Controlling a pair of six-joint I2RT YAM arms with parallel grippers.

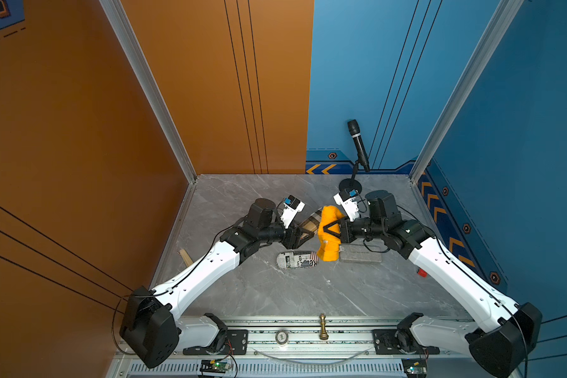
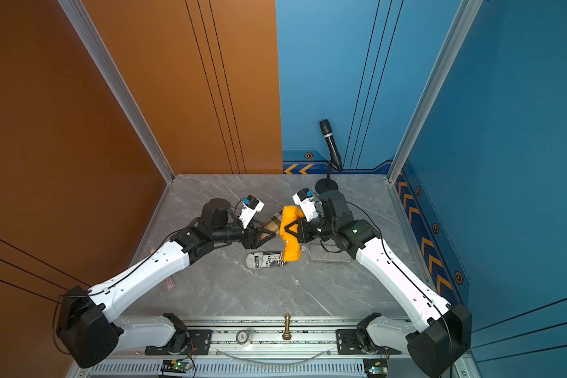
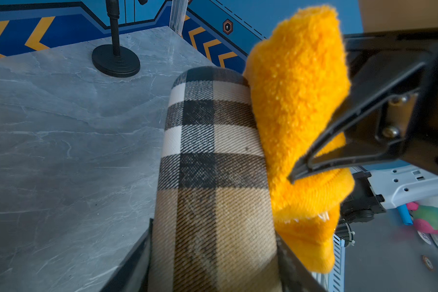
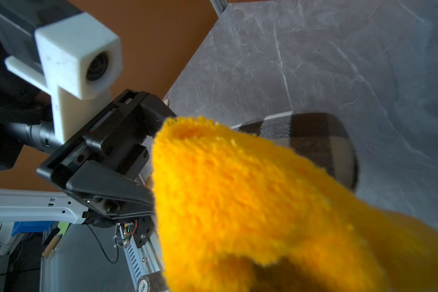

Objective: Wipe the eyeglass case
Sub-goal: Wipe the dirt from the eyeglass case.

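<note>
Marble table (image 1: pixel 275 294). Black microphone (image 1: pixel 359 147) on a round-based stand (image 1: pixel 350 186), near the far edge, right of centre. Mid-table: newsprint-patterned tube (image 1: pixel 297 260) lying flat; grey block (image 1: pixel 360 257) well to its right. Small red item (image 1: pixel 422 272) at the right edge. Wooden stick (image 1: pixel 185 257) at the left edge. Metal rail (image 1: pixel 347 337) along the near edge, carrying a brass chess piece (image 1: pixel 323 327), upright, with a round chip (image 1: pixel 281 337) beside it.

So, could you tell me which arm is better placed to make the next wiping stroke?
Right. The right gripper is shut on the orange cloth, pressed against the plaid eyeglass case; the left gripper is busy holding that case.
</note>
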